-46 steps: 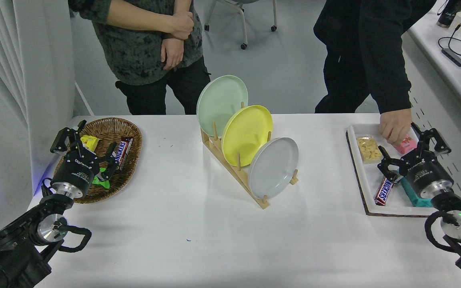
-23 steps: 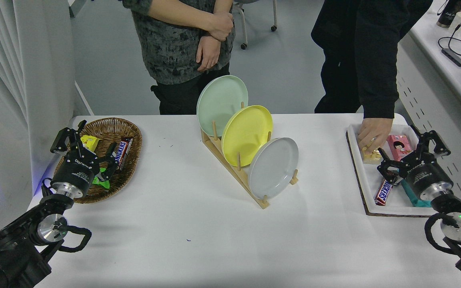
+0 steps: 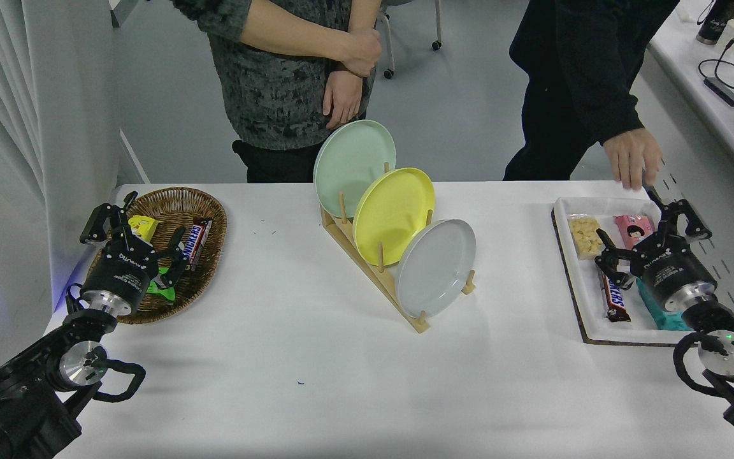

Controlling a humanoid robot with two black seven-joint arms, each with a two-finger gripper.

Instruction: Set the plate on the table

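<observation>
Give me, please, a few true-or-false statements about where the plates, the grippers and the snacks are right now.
1. The light-grey plate stands in the wooden rack. True.
2. The right gripper grips the grey plate. False: it hovers open over the white tray.
3. The yellow plate sits between the green plate and the grey one. True.
4. The left gripper is above the rack. False: it is over the wicker basket.

A single head view looks forward and down from high on the robot's side over the whole white worktop (image 3: 316, 389), at middling range, with the wooden plate rack (image 3: 373, 280) about central.
</observation>
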